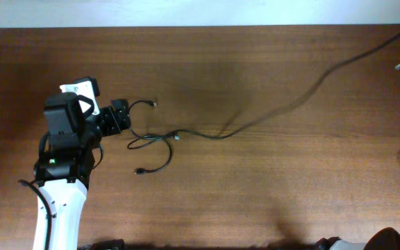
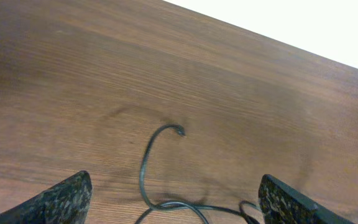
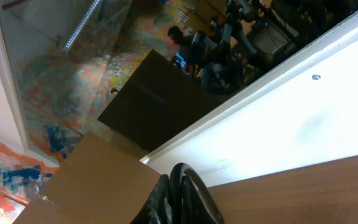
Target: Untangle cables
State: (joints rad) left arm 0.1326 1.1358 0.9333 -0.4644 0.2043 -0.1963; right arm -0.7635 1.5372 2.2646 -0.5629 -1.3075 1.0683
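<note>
Overhead, the cables (image 1: 160,136) lie on the table (image 1: 255,194) just right of the left gripper (image 1: 128,118), their tangle trailing rightward. That gripper's jaws are spread wide, a strand between them. The right gripper (image 3: 178,199), pressed closed on a cable, is well away.

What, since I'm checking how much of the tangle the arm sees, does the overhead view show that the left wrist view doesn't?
Only overhead: the whole run of the cables, from the loops beside the left claw to the long strand running toward the picture's top right edge.
Only left wrist: the claw's two fingers spread wide apart, with nothing between them but tabletop and cord.
Both: the curled cable end with its small plug, lying on the wooden table.
</note>
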